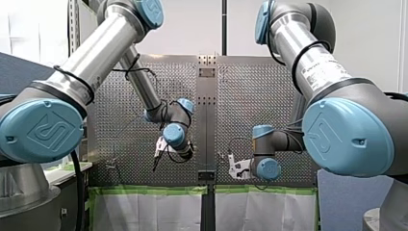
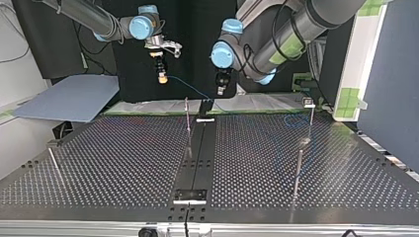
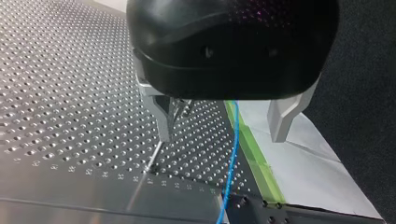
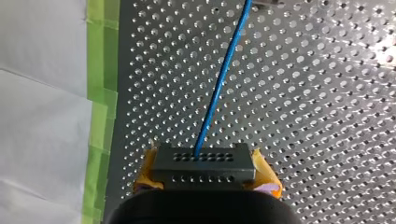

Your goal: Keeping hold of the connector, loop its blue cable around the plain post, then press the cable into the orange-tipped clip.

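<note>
At the top view's upper left, my right gripper (image 2: 161, 75) pinched the connector (image 4: 204, 163), my left gripper (image 3: 222, 135) gaped wide, and the cable (image 2: 188, 90) seemed not yet looped or clipped.

- Front view: bright, even light; white wall (image 1: 192, 29) nearly blown out, table (image 1: 269, 96) speckled w/ small glints.
- Top view: much dimmer, bkgd behind the arms near black; soft sheen across the table.
- Left wrist view: I get hard glare off the table's holes; my left gripper (image 3: 223, 135) has a dark body w/ faint specks reflected on it (source unclear).
- Right wrist view: uneven, dimmer light; white sheet (image 4: 42, 116) dull grey, table glares at upper right.
</note>
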Available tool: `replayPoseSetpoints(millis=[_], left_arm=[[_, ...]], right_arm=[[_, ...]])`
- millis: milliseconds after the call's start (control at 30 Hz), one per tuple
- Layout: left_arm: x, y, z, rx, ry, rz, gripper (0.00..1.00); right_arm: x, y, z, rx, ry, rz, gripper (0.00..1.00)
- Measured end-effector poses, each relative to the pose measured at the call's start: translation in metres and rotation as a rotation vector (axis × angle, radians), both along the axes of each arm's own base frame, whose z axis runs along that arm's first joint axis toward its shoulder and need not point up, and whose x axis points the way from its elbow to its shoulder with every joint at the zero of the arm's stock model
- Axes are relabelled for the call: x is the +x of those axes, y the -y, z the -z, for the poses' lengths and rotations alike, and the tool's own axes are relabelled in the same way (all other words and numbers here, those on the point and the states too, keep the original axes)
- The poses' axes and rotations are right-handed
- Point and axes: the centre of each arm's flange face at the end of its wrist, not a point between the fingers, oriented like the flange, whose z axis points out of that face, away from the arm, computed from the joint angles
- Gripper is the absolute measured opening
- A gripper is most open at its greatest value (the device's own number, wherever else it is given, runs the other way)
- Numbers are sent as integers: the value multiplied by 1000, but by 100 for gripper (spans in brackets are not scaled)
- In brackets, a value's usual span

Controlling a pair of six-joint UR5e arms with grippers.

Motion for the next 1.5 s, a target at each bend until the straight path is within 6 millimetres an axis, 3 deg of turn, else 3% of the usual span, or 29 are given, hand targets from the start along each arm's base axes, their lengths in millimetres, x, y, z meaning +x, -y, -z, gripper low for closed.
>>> replayPoseSetpoints(millis=[200, 700, 1100, 1500], left_arm=[[-1, 5, -14, 23, -7, -9, 100], [22, 39, -40, 11, -48, 84, 100], [53, 44, -32, 54, -114, 92, 100], [70, 26, -18, 144, -219, 87, 100]], right_arm=[[2, -3, 1, 7, -4, -7, 0], [5, -3, 5, 2, -18, -27, 0], [8, -3, 20, 23, -61, -38, 0], [9, -2, 19, 17, -57, -40, 0]])
